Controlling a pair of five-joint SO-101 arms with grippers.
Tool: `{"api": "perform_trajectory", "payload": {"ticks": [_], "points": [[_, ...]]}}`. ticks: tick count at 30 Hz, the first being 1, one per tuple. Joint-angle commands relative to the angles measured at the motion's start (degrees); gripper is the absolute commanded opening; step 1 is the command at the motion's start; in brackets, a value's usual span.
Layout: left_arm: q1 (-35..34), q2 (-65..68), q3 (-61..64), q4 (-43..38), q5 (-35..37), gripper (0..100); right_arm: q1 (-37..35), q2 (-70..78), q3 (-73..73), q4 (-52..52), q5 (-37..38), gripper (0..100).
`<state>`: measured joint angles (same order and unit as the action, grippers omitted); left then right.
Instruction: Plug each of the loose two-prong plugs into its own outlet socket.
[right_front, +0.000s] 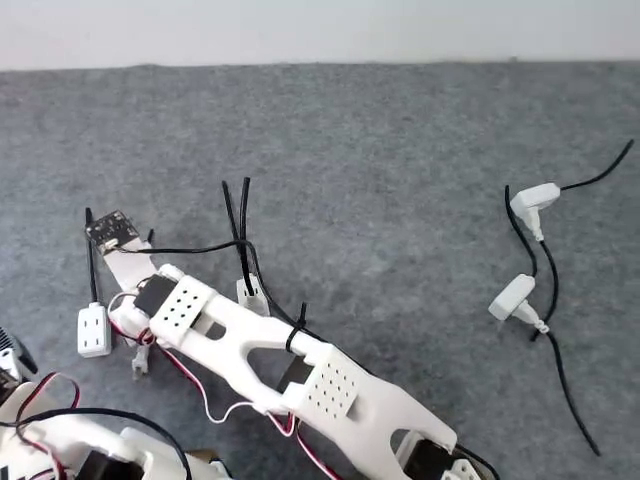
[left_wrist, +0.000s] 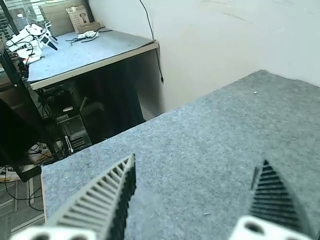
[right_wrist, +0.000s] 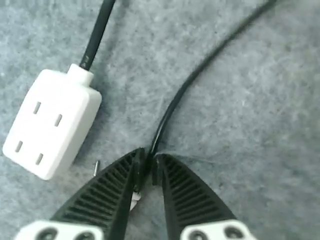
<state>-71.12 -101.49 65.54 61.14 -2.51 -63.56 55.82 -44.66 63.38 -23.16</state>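
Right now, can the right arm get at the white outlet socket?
Probably yes: the outlet socket lies right beside the right gripper with bare mat between them, though that gripper is shut on a black cord.

Grey felt (right_front: 380, 170) covers the table, with a white wall (right_front: 300, 30) along its far edge. Off to one side stands a second table (left_wrist: 100, 52), with a small basket (left_wrist: 79, 17) at its back and a thin black wire (left_wrist: 152, 35) hanging beside it
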Motion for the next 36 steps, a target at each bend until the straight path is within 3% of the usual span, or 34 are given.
{"api": "perform_trajectory", "payload": {"ticks": [1,14,23,36], "points": [[0.26,0.35,-0.31,-0.09,-0.18,35,1.80,-4.26,-4.22,2.86,1.67,0.9],[4.48,0.35,2.07,-0.18,-0.53,35,5.76,-6.37,-4.66,6.46,2.02,0.9],[4.66,0.35,2.15,-0.18,-0.53,35,10.51,-14.02,-4.66,10.95,6.95,0.9],[9.58,0.35,3.74,0.09,-1.93,35,23.25,-38.55,-4.48,20.97,14.95,0.9]]}}
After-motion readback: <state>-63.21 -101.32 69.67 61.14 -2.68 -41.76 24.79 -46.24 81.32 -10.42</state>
